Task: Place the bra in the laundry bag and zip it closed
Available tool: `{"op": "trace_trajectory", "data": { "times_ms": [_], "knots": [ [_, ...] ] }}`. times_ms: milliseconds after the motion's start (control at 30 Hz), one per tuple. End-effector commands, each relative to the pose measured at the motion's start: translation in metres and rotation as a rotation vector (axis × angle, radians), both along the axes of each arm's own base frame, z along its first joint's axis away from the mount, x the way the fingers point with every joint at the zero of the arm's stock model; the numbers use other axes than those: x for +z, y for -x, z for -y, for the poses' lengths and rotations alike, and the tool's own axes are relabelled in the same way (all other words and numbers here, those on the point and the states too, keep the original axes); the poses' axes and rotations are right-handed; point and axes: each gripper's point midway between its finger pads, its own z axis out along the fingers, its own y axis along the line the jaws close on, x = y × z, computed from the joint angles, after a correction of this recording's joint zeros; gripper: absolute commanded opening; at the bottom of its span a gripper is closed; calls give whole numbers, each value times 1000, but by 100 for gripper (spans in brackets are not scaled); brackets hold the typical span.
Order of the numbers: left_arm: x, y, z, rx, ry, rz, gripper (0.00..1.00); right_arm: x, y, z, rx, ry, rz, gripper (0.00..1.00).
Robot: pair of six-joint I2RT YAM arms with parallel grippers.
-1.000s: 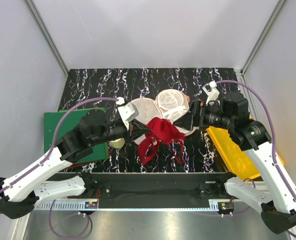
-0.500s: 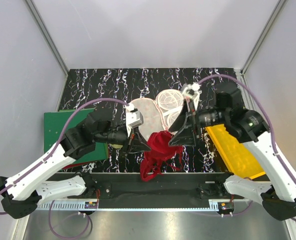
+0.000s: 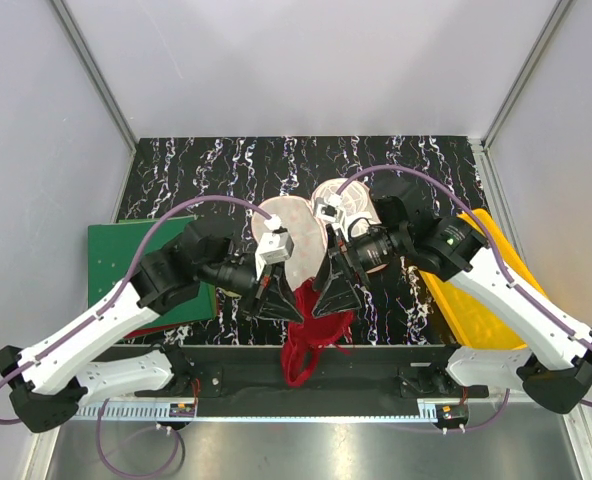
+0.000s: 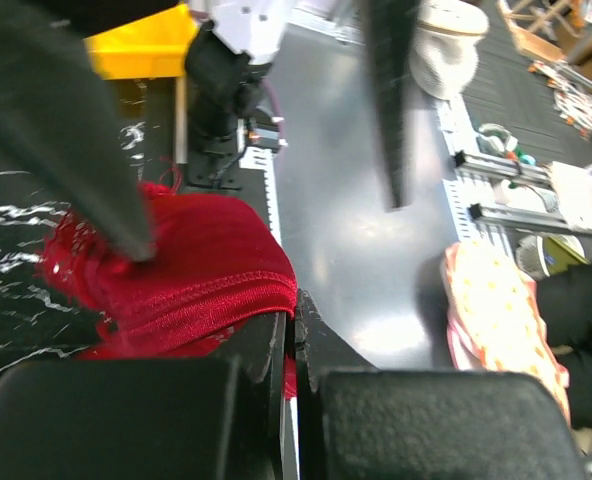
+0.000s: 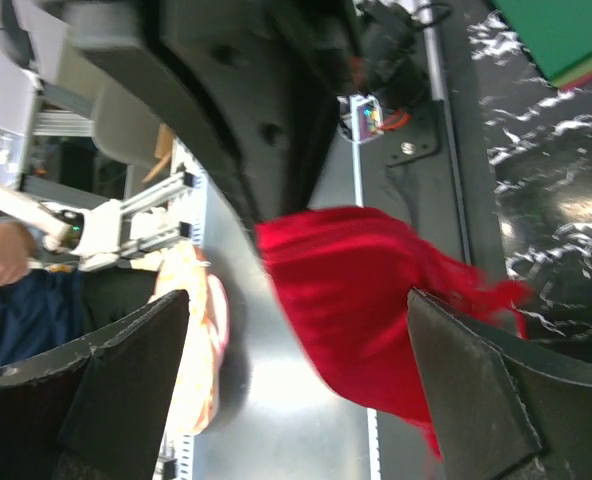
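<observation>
The red bra (image 3: pixel 311 335) hangs from my left gripper (image 3: pixel 276 300) near the table's front edge, and its lower part droops past that edge. In the left wrist view my left gripper (image 4: pixel 294 335) is shut on a fold of the bra (image 4: pixel 196 270). My right gripper (image 3: pixel 331 295) is open and faces the left one, its fingers spread either side of the bra (image 5: pixel 356 300). One right fingertip (image 4: pixel 126 235) touches the fabric. The laundry bag (image 3: pixel 294 225) lies open behind both grippers, its white mesh half (image 3: pixel 341 200) turned up.
A yellow plastic tray (image 3: pixel 481 310) lies at the right under the right arm. A green mat (image 3: pixel 141 250) lies at the left under the left arm. The black marbled table top (image 3: pixel 226 165) stretches behind the bag.
Both grippers have moved toward the near edge and closer together. The bra came off the bag and now hangs low over the front edge. The right gripper swung left toward it.
</observation>
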Motion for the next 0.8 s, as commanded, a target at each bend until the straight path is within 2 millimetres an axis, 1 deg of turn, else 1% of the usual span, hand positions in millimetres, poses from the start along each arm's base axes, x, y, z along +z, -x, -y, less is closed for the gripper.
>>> {"op": "trace_trajectory", "data": {
  "times_ms": [0, 33, 133, 233, 267, 300, 367, 400, 467, 500, 567, 600, 667, 700, 733, 767],
  "knots": [
    [27, 18, -6, -108, 109, 39, 0, 8, -7, 2, -26, -10, 115, 98],
    [28, 20, -7, -122, 113, 36, 0, 11, -7, 2, -23, -14, 124, 100],
    [31, 30, -11, -183, 128, 20, 0, 13, -13, 6, -52, 3, 182, 100],
    [32, 38, -15, -228, 143, 18, 0, 16, -7, 2, -4, -24, 147, 100],
    [33, 41, -17, -247, 147, 15, 0, 18, -1, 1, 33, -39, 120, 100],
    [34, 42, -17, -255, 150, 15, 0, 13, 0, -4, 55, -30, 89, 100],
    [36, 39, -15, -243, 152, 25, 0, 12, 10, -8, 110, -35, 48, 100],
    [36, 37, -14, -234, 152, 28, 0, 11, 20, -12, 150, -32, 29, 100],
    [38, 35, -11, -233, 150, 29, 0, 15, 31, -16, 205, -61, -3, 100],
    [38, 34, -10, -230, 149, 29, 0, 17, 38, -16, 221, -66, -25, 98],
    [39, 30, -8, -212, 147, 38, 0, 17, 42, -17, 240, -81, -38, 94],
    [40, 29, -8, -209, 148, 39, 0, 16, 44, -16, 241, -81, -48, 86],
    [38, 27, -7, -190, 144, 50, 0, 16, 47, -13, 243, -86, -51, 64],
    [37, 25, -7, -174, 140, 54, 0, 20, 49, -10, 237, -94, -49, 55],
    [35, 16, -4, -116, 128, 69, 0, 16, 48, -10, 224, -87, -50, 30],
    [30, 9, -3, -64, 112, 74, 3, 15, 47, -9, 206, -80, -47, 18]
  ]
}}
